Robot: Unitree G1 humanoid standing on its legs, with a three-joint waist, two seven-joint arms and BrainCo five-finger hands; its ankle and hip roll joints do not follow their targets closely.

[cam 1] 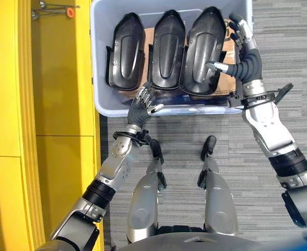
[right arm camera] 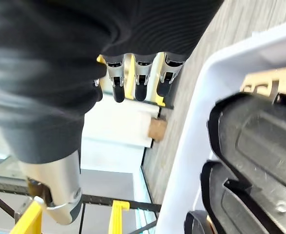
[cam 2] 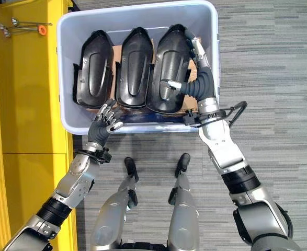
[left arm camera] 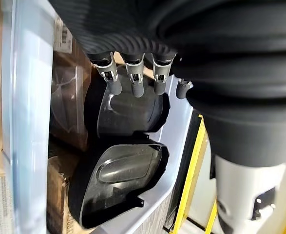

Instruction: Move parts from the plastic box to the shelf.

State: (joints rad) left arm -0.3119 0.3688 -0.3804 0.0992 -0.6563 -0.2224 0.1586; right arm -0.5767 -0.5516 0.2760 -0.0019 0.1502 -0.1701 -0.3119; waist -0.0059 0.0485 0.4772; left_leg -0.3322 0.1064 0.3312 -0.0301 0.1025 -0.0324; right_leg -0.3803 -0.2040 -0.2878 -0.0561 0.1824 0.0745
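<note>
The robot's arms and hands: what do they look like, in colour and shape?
Both arms are silver-grey shells with black bands at the joints. The left hand and right hand have silver fingers with dark tips, and a dark ribbed cover over wrist and back. A black bracket rings the right wrist.

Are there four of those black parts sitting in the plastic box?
No, the left eye view shows three black parts standing side by side in the plastic box.

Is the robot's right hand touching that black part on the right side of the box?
Not touching. In the right eye view the right hand reaches into the box, thumb held above the rightmost black part and fingers along its far edge.
</note>
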